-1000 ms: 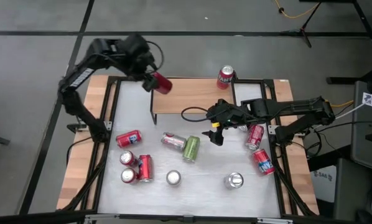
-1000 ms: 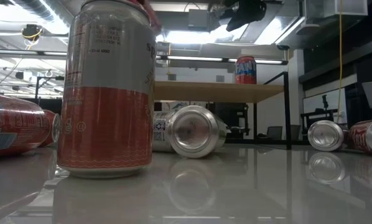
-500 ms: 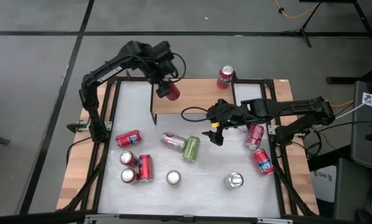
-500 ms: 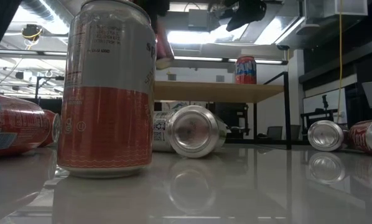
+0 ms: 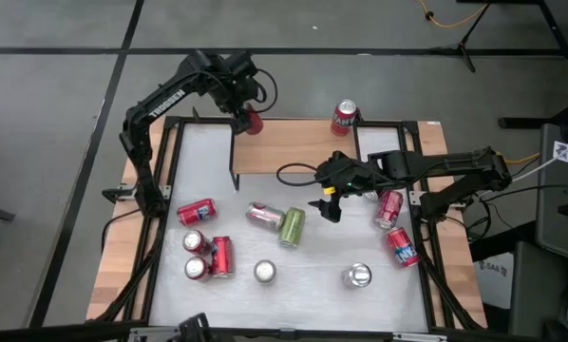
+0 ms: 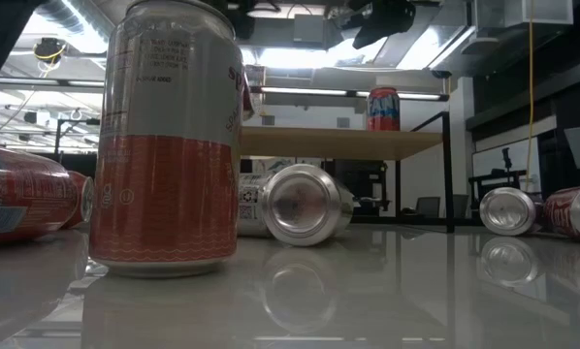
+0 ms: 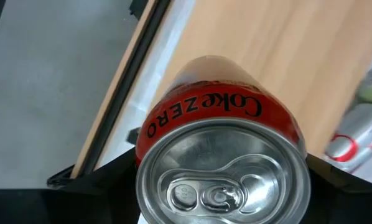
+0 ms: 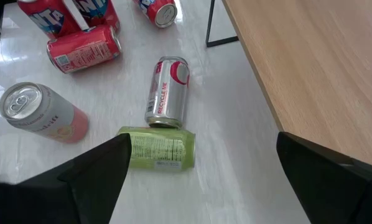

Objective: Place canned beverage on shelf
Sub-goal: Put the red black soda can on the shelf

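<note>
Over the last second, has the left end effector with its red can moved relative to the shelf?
Yes. In the high view the left end effector shifted the red can a little over the shelf's back left corner, while lowering it.

The big white table [image 5: 303, 261] holds many cans, some standing up and some lying down. At its far end stands the small wooden shelf [image 5: 303, 147], with one red can [image 5: 344, 117] standing on top.
</note>
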Robot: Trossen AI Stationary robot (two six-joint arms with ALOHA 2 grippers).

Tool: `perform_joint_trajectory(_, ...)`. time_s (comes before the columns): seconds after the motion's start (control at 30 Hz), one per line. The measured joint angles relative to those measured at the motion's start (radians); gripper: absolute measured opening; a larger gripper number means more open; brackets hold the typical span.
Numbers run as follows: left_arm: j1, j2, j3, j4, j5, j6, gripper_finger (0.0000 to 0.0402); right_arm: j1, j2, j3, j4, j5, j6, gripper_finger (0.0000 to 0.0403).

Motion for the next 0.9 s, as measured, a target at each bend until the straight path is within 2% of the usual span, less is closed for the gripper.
perform_joint_trajectory(0.4, 0.105, 0.069, 0.0, 0.0, -0.002, 0.084, 0.028, 0.0, 0.0, 0.0, 0.0, 0.0, 0.0, 0.039)
perform_joint_trajectory(0.9, 0.113, 0.106, 0.0, 0.002, 0.008, 0.079, 0.028, 0.0, 0.0, 0.0, 0.0, 0.0, 0.0, 0.039)
